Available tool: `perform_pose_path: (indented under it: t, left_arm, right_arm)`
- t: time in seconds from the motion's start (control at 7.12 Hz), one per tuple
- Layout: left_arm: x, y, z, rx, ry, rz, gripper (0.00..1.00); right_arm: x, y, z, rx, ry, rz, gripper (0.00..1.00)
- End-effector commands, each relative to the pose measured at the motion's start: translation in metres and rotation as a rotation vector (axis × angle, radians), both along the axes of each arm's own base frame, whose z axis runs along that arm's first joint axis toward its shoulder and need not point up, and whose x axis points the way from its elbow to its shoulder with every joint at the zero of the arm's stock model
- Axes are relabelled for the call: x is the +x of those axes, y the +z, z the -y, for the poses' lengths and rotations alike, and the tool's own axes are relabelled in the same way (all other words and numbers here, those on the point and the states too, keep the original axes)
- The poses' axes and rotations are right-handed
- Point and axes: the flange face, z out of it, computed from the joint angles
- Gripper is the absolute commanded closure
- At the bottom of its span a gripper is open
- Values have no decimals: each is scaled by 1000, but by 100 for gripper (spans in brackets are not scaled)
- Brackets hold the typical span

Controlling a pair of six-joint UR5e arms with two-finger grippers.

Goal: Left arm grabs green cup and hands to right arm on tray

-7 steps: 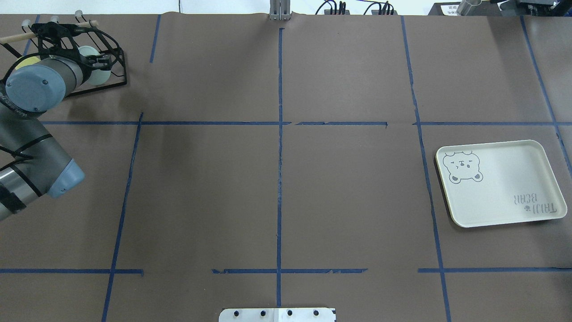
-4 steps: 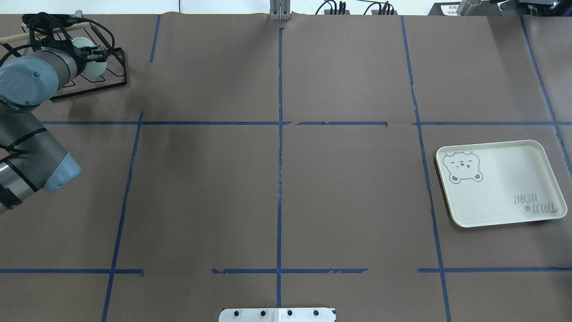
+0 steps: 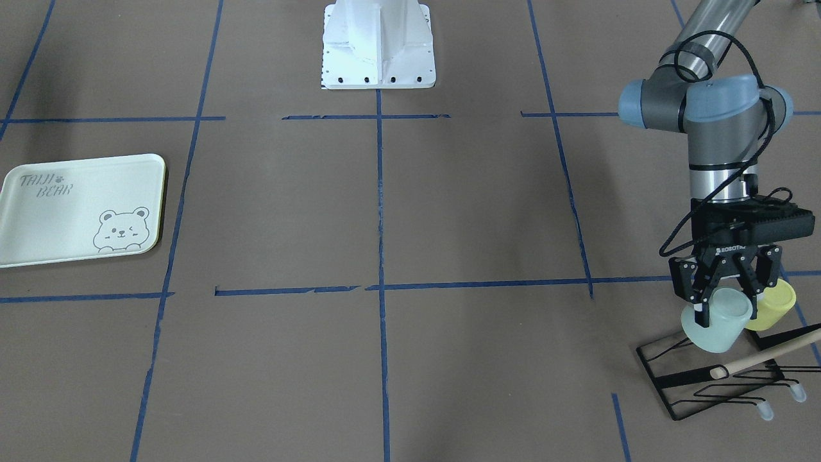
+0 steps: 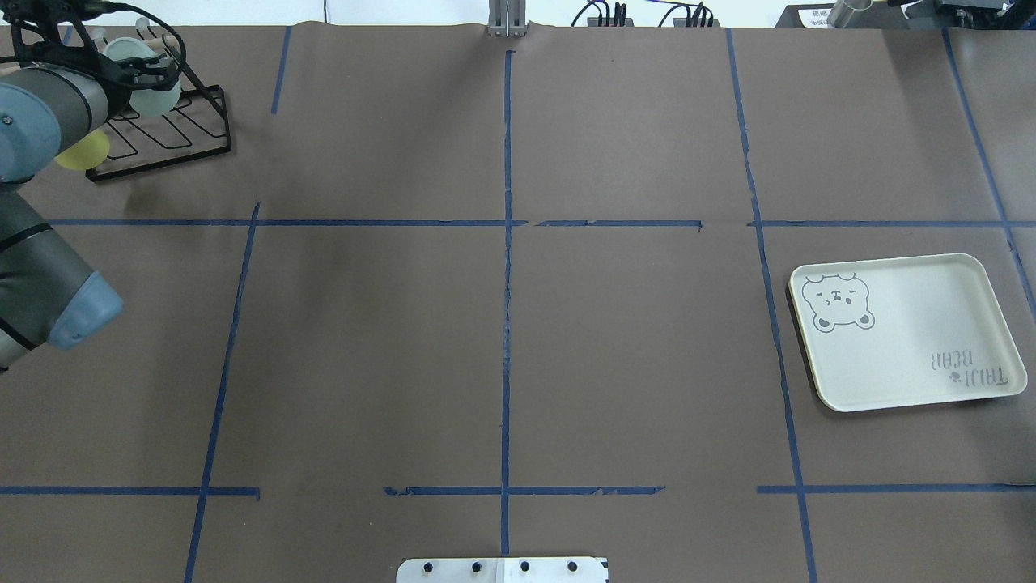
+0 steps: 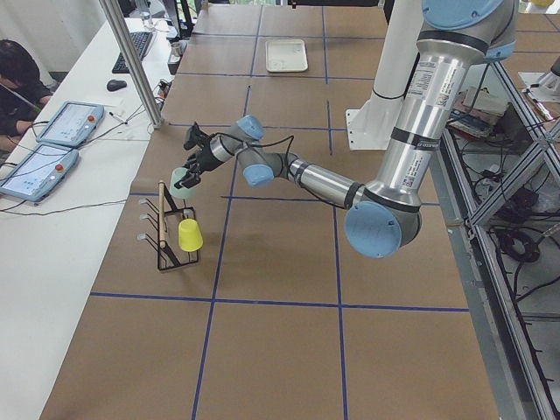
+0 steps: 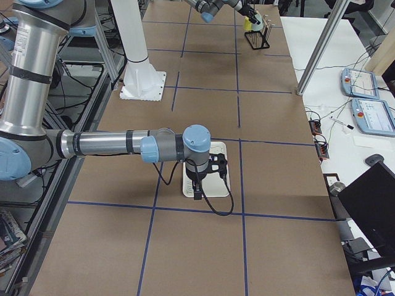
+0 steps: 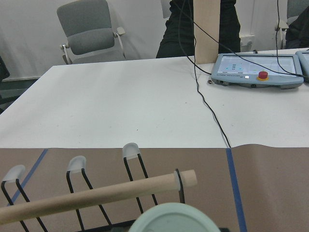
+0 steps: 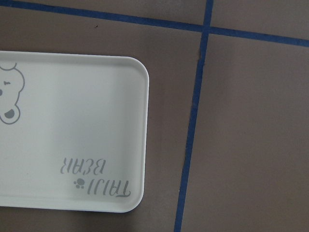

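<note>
My left gripper (image 3: 723, 300) is shut on the green cup (image 3: 717, 327), its fingers clamped on the sides near the base. It holds the cup tilted just above a black wire rack (image 3: 705, 380) at the table's far left corner. The cup also shows in the overhead view (image 4: 147, 81), in the left side view (image 5: 182, 179), and as a round base at the bottom of the left wrist view (image 7: 174, 221). The tray (image 4: 914, 340) lies bare at the right side and fills the right wrist view (image 8: 72, 121). My right gripper (image 6: 197, 192) hangs over the tray; it is open.
A yellow cup (image 3: 777, 305) sits on the rack in front of the green cup and also shows in the overhead view (image 4: 81, 152). A wooden dowel (image 3: 763, 358) lies across the rack's prongs. A white table with control pendants (image 7: 251, 71) stands beyond the table's far edge.
The left arm has drawn back toward the far left corner and lifted the green cup up off the rack. The yellow cup has come into view beneath the arm.
</note>
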Motion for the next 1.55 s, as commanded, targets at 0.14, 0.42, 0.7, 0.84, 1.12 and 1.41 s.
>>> perform_pose_path:
  t: [0.14,0.42,0.7,0.84,1.12,1.41]
  left_arm:
    - [-22,-35,-26,17,22,-27,60]
    - [7,-34,-30,-52,-35,-192,59]
    - [63,-65,-55,-94,-21,-378,59]
    - [78,-91,-64,-103,-28,-491,59]
    - [122,-145,-111,-161,10,-731,59]
    - [133,-190,-146,-225,91,-1087,58]
  right_arm:
    - [-2,-11,9,59,-1,7,0]
    - [-7,-20,13,53,76,26,0]
    - [-30,-43,17,69,135,140,0]
    - [-44,-61,18,84,189,205,0]
    - [-87,-103,11,93,268,377,0]
    - [-118,-149,16,74,311,544,0]
